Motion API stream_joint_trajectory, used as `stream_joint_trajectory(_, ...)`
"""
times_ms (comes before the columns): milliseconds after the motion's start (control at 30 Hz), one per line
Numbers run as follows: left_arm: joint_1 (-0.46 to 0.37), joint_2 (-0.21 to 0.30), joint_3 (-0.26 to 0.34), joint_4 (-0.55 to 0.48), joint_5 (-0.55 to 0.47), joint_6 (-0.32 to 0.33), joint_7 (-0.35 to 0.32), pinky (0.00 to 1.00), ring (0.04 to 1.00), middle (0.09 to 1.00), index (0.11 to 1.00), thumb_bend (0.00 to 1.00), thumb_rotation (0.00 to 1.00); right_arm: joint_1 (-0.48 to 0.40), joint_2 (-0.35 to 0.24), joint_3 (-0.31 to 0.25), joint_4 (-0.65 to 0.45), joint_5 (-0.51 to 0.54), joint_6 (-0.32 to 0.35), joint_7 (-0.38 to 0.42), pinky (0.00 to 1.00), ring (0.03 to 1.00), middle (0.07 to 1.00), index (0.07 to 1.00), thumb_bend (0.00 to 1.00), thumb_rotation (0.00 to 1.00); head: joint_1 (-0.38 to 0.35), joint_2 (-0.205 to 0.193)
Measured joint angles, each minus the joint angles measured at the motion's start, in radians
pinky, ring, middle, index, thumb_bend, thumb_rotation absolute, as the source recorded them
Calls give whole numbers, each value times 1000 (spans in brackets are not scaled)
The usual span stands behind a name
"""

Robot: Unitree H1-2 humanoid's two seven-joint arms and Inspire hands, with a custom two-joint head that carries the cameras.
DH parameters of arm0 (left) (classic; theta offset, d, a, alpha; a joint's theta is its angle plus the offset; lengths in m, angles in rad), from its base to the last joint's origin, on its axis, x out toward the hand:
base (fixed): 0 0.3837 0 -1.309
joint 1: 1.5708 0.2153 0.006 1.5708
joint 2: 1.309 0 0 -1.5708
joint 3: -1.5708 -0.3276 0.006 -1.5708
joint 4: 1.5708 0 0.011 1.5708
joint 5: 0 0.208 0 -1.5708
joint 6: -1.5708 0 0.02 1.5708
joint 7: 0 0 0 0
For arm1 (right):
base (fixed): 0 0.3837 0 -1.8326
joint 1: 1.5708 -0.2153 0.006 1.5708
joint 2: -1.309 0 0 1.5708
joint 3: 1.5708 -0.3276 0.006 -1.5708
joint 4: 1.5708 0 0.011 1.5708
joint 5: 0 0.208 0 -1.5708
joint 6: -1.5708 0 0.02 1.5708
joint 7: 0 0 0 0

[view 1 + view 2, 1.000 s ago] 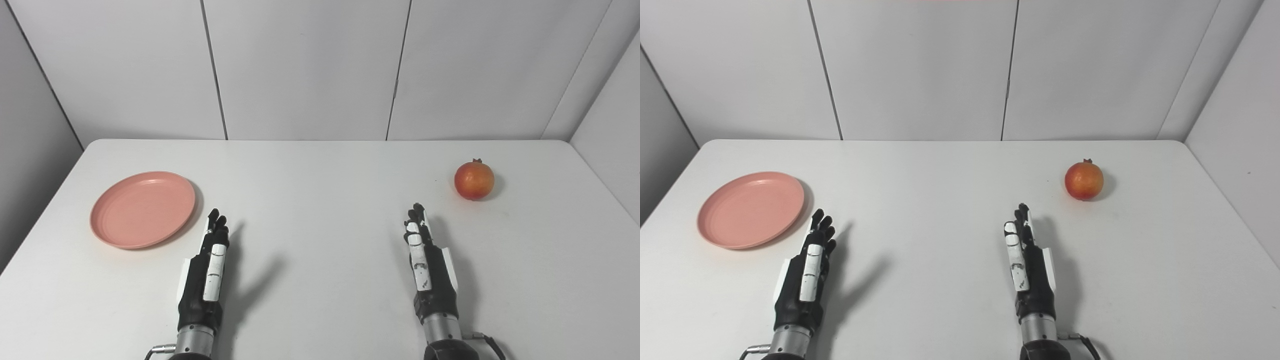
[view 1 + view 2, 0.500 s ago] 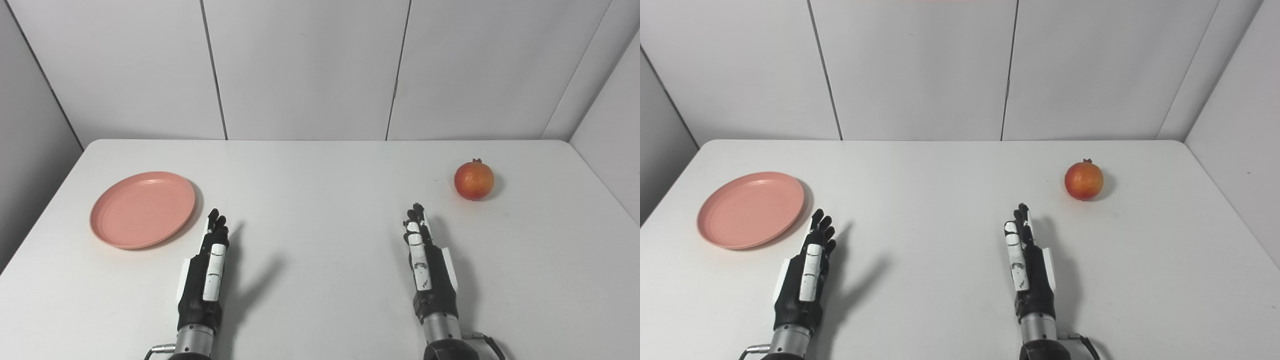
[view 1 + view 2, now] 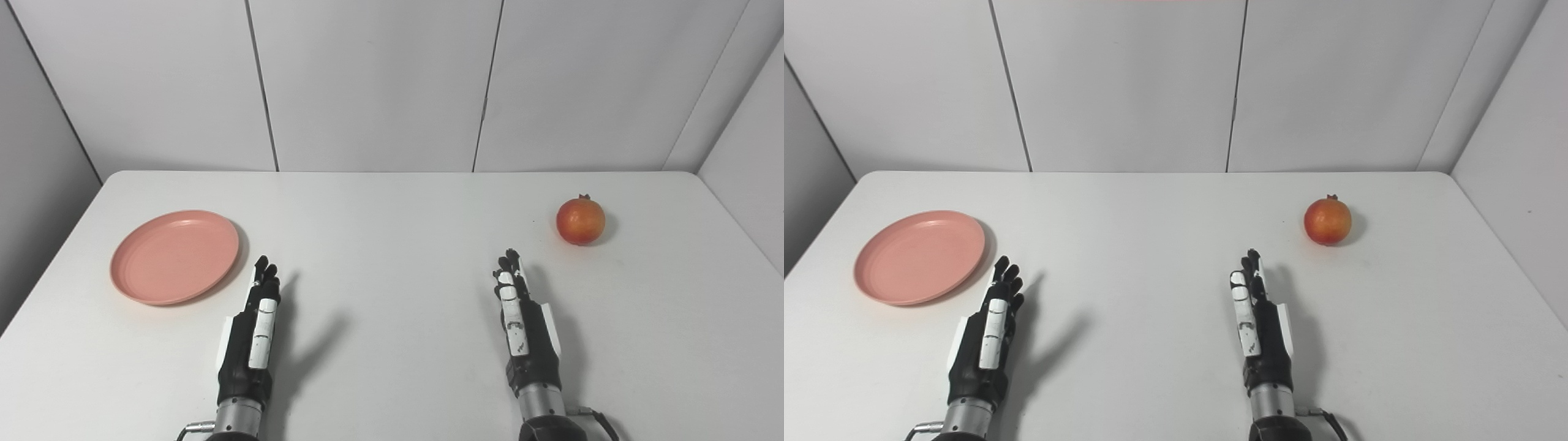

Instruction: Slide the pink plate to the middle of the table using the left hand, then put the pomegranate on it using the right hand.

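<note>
Pink plate (image 3: 174, 256), both hands unmoved

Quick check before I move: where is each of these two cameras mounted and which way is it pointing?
Left eye view: on the head, looking down and forward over the table; left hand and right hand enter from below.
Right eye view: beside it, slightly rightward, same aim; both hands show.
Shared: plate on the left, pomegranate on the right, wall panels behind.

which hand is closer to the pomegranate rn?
Right. The right hand is open, its fingertips just short of the pomegranate, which sits ahead and to its right. The left hand is across the table, beside the pink plate.
</note>
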Motion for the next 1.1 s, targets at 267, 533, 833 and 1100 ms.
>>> stream_joint_trajectory(267,-1,0,-2,1,5,0,1,1000,1000,993,1000,728,964,0,-3,-1,0,10,0,3,1000,972,972,1000,666,983,57,-14)
stream_joint_trajectory(533,-2,-5,-26,33,47,-47,26,1000,994,987,1000,695,955,-1,-43,-8,1,48,-1,34,1000,978,981,1000,710,994,164,-63)
stream_joint_trajectory(833,-8,-10,-59,67,113,-82,69,999,999,991,1000,636,981,-21,-72,-30,45,101,-39,60,1000,975,992,1000,726,975,255,-161)
stream_joint_trajectory(1100,-10,-13,-73,80,123,-96,82,989,998,993,1000,633,997,-28,-85,-32,62,128,-66,63,1000,974,992,1000,677,962,259,-183)
